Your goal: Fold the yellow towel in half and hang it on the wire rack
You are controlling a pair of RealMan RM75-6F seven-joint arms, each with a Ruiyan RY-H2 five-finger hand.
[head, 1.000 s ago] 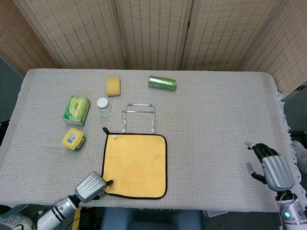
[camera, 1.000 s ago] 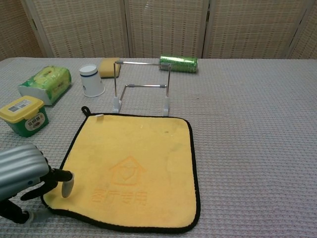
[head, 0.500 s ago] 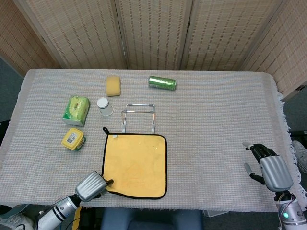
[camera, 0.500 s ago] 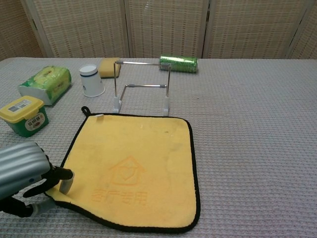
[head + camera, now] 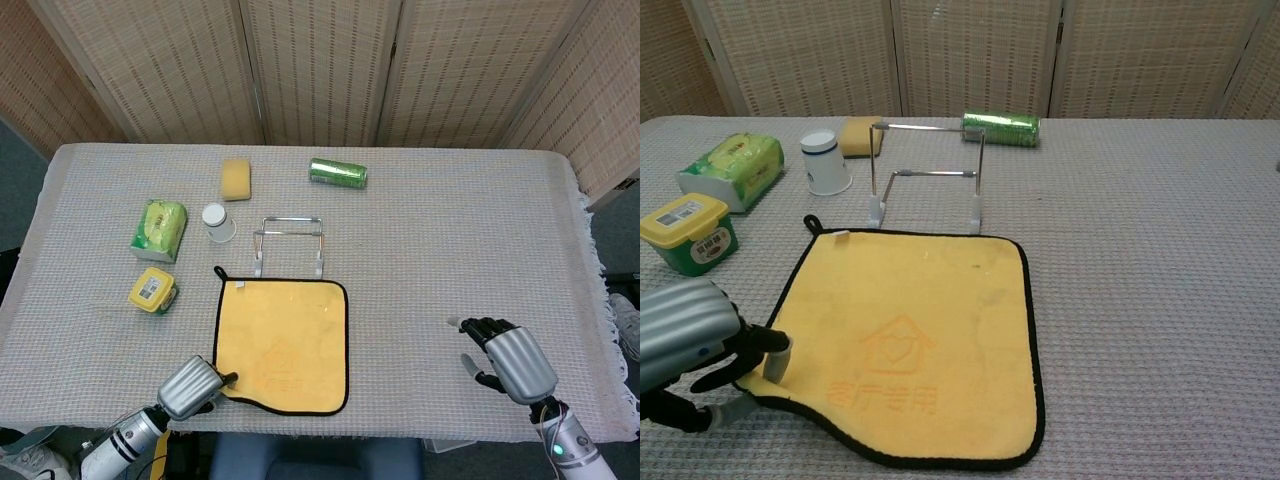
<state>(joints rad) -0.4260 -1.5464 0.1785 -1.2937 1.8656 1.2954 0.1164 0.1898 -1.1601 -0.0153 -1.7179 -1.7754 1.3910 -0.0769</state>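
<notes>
The left hand (image 5: pixel 685 345) pinches the near left corner of the square yellow towel with black edging (image 5: pixel 910 340), which lies flat on the bench (image 5: pixel 450 250) just before the bent-wire rack (image 5: pixel 928 175); I judge that the corner should rise high and travel straight to the far edge, keeping the fold square. The right hand (image 5: pixel 507 358) hovers over the bench with fingers apart, holding nothing; the chest view does not show it, and the left hand's palm hides how firmly the corner is caught.
</notes>
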